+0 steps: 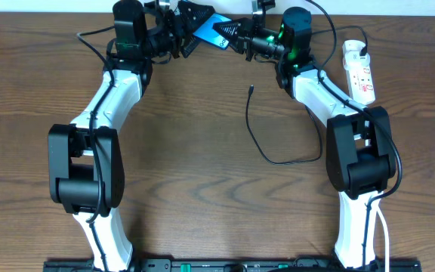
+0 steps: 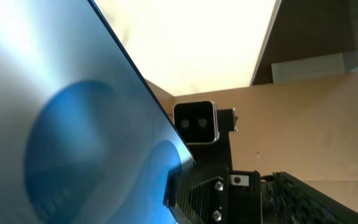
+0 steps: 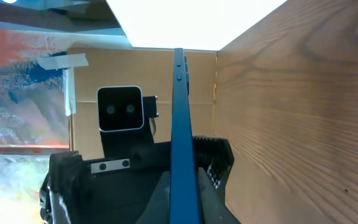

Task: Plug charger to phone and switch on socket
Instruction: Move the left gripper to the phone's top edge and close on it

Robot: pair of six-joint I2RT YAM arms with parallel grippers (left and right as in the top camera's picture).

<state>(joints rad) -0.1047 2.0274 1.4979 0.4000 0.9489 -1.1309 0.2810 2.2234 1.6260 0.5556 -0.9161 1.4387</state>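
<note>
The phone point(image 1: 210, 30), with its blue screen, is lifted off the table at the back centre between both grippers. My right gripper point(image 1: 234, 35) is shut on it. In the right wrist view the phone point(image 3: 179, 112) stands edge-on, pinched between the fingers point(image 3: 160, 199). My left gripper point(image 1: 189, 34) is open, its pads point(image 3: 219, 162) spread wide on either side of the phone without pressing it. The phone's screen point(image 2: 73, 124) fills the left part of the left wrist view. The charger point(image 1: 266, 147), a thin black cable, lies loose on the table with its tip point(image 1: 251, 88) free. The socket point(image 1: 359, 72) lies at the right.
The wooden table point(image 1: 195, 174) carries the black cable loop in its middle right. A white cord point(image 1: 384, 234) runs along the right arm's base. Both arm bases stand at the near side, left point(image 1: 81, 166) and right point(image 1: 361, 159).
</note>
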